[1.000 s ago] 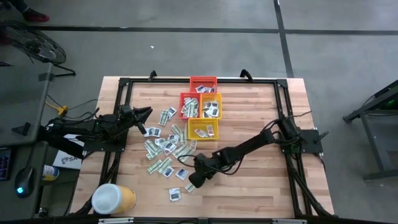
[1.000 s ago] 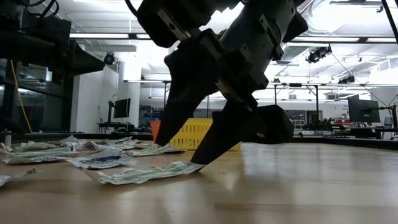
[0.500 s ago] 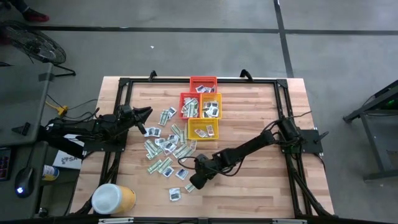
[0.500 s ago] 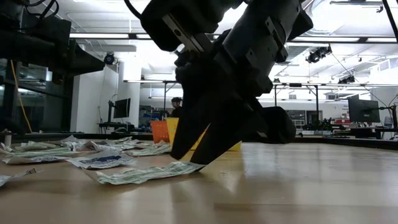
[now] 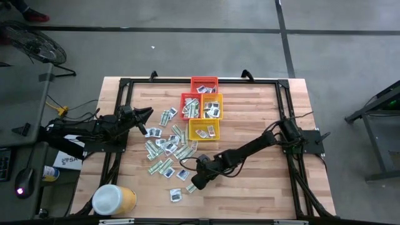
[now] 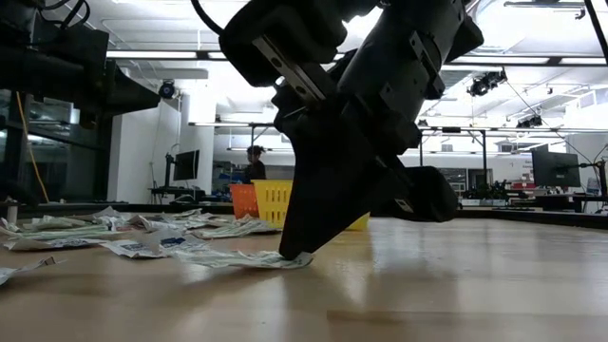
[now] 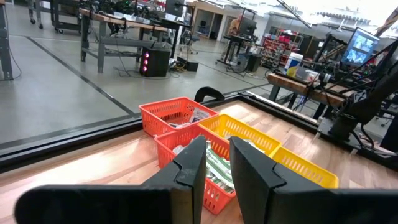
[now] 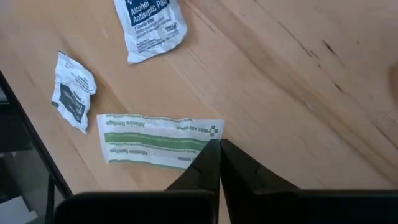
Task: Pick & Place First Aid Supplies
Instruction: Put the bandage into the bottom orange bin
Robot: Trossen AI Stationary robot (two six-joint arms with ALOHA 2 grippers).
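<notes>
Pinching green-striped packet (image 8: 158,140) by its corner | right hand (image 8: 218,149) clamped on it at the table (image 5: 262,187) | lift slowly, corner grip looked thin | left hand (image 7: 215,163) narrow, empty, waiting

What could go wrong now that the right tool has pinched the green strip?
1. The right tool is shut on only the end of the green-and-white strip, which still lies flat on the table; it may slip out on lifting.
2. The thin fingertips press against the wood, so they could scrape as they rise.
3. The baskets sit well away across the scattered packets, so a weakly held strip could drop on the way.
</notes>
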